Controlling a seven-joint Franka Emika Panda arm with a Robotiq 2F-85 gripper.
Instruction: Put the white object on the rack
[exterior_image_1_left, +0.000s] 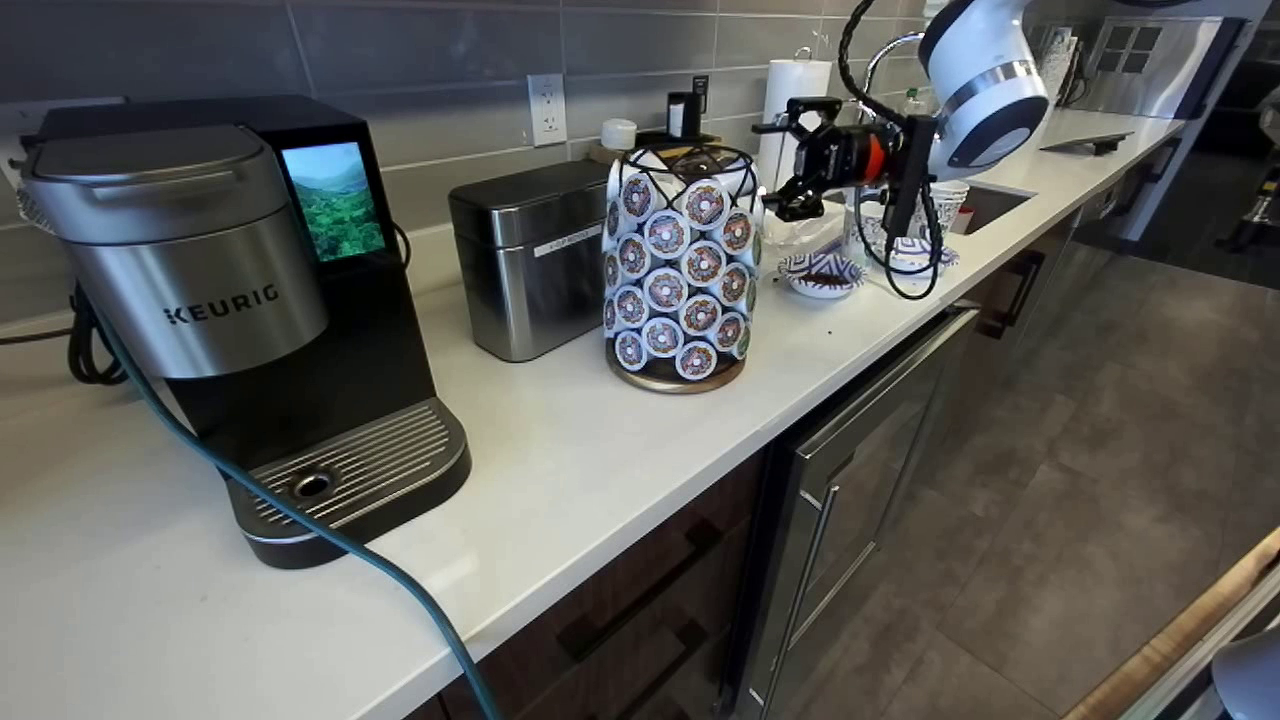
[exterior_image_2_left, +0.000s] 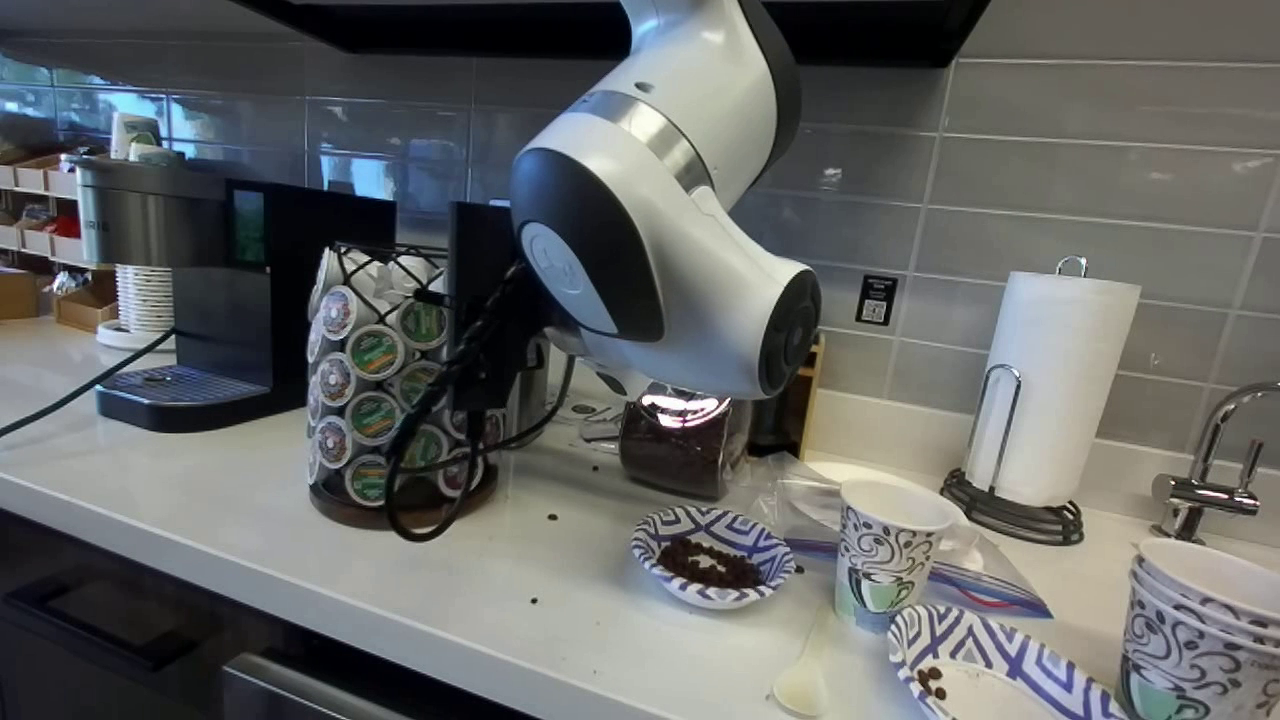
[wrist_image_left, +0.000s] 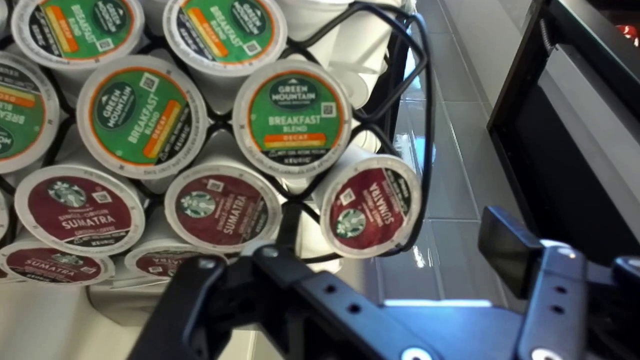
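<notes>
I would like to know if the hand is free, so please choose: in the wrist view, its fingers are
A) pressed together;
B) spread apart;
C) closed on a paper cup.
B: the hand, beside the rack, shows its two fingers wide apart, with gray wall tiles visible between them.

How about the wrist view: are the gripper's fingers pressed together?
No. The fingers stand well apart, leaving a gap between their tips.

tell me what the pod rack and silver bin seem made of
Rack: probably black-coated metal wire, judging by its thin, dark bars; the brown base might be wood. Bin: likely brushed steel, from its silvery sheen; the dark lid could be metal or plastic.
</notes>
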